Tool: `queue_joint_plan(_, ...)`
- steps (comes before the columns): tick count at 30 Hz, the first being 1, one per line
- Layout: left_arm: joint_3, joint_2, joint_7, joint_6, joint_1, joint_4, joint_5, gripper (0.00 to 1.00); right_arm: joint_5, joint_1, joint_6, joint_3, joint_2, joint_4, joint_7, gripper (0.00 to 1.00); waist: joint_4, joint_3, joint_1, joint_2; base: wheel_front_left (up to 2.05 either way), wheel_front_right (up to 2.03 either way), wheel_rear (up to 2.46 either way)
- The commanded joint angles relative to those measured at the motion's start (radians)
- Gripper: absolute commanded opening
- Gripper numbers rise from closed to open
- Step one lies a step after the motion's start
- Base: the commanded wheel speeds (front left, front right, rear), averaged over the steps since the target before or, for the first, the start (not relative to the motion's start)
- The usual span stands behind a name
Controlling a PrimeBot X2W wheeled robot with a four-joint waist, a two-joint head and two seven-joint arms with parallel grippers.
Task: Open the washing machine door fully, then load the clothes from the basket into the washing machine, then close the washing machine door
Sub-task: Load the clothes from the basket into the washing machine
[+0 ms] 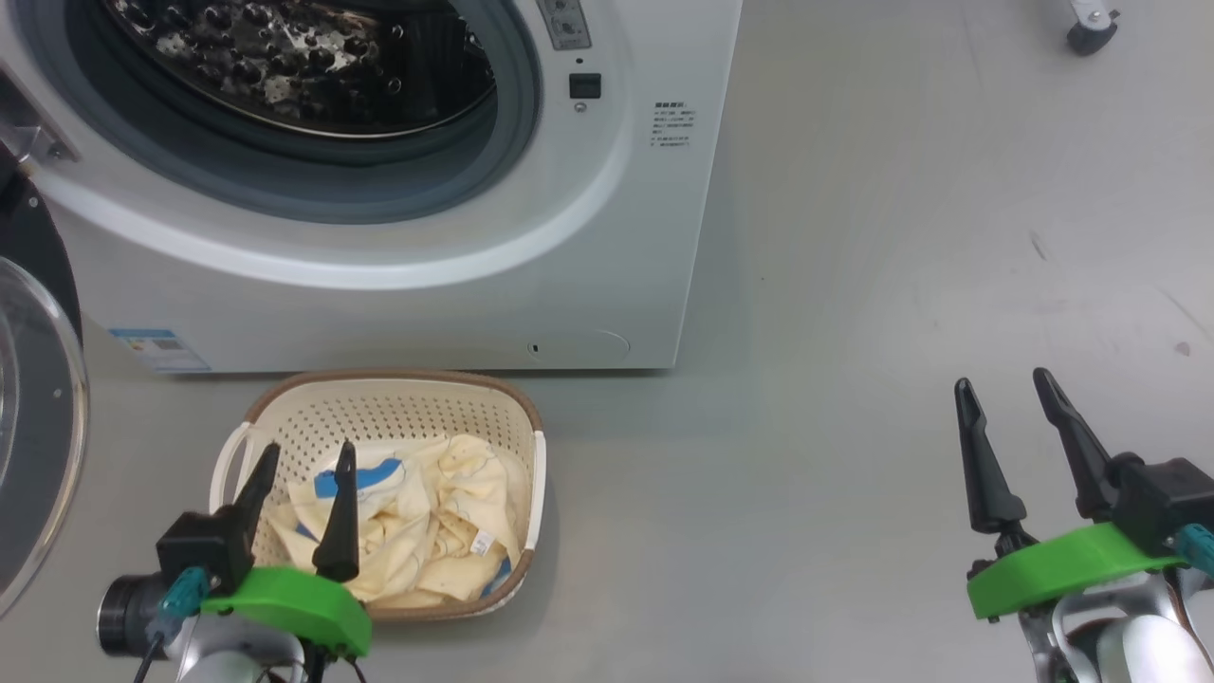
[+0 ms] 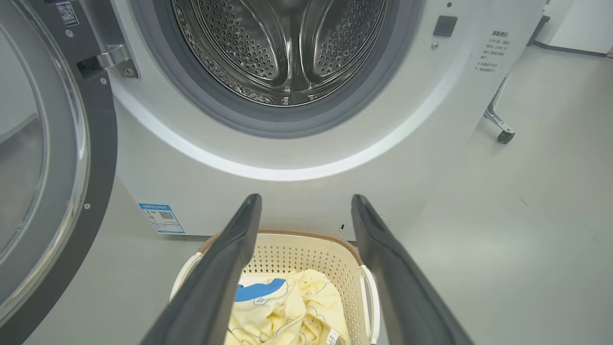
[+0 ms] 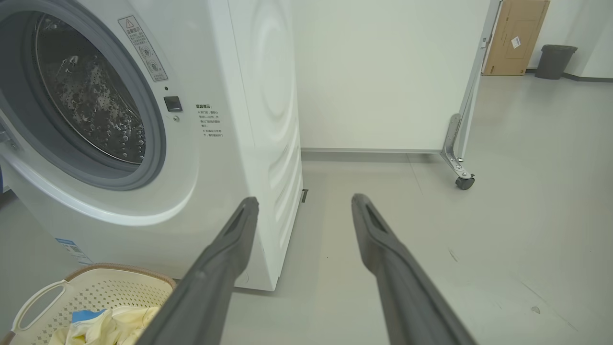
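Note:
The white washing machine (image 1: 398, 294) stands at the back, porthole uncovered and steel drum (image 2: 282, 48) bare inside. Its door (image 1: 38, 417) hangs swung wide at the left, black rim and glass bowl facing me; the door (image 2: 43, 158) also fills the left wrist view's left side. On the floor before the machine sits the cream basket (image 1: 398, 403), with pale yellow clothes (image 1: 427, 531) heaped in it. My left gripper (image 1: 305, 458) hovers open over the basket's left part, nothing between its fingers. Far right, my right gripper (image 1: 1005, 384) is open above bare floor.
Grey floor (image 1: 854, 285) spreads to the right of the machine. A wheeled frame with a castor (image 3: 464, 182) stands behind, beside a white panel. A cardboard sheet (image 3: 515, 38) and a dark bin (image 3: 553, 60) are far off at the back right.

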State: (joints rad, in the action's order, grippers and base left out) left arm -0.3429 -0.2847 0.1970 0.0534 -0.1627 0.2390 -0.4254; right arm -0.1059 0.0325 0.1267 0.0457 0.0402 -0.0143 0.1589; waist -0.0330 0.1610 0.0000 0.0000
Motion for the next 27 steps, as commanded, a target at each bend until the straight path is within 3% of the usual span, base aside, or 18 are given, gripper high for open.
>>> queue_joint_plan(1,0.034,-0.02,0.001,-0.005,-0.063,-0.014,-0.006,1.0,-0.006,-0.043,0.004,-0.022,0.01,-0.038,0.01,1.0,0.0,0.02,0.0,0.0,0.0,0.0,0.0)
queue_joint_plan(8,0.005,0.002,-0.004,-0.061,-0.152,0.143,-0.021,1.0,-0.007,-0.084,0.004,-0.033,0.01,-0.056,0.013,1.0,-0.006,0.125,0.0,0.0,0.0,0.0,0.0)
queue_joint_plan(17,-0.032,0.036,-0.032,-0.156,-0.35,0.504,-0.064,1.0,0.001,-0.18,0.004,-0.081,0.01,-0.059,0.032,1.0,-0.036,0.321,0.0,0.0,0.0,0.0,0.0)
queue_joint_plan(27,-0.101,0.035,-0.056,-0.183,-0.522,0.729,-0.142,1.0,-0.009,-0.266,0.004,-0.113,0.01,-0.059,0.058,1.0,-0.082,0.506,0.0,0.0,0.0,0.0,0.0)
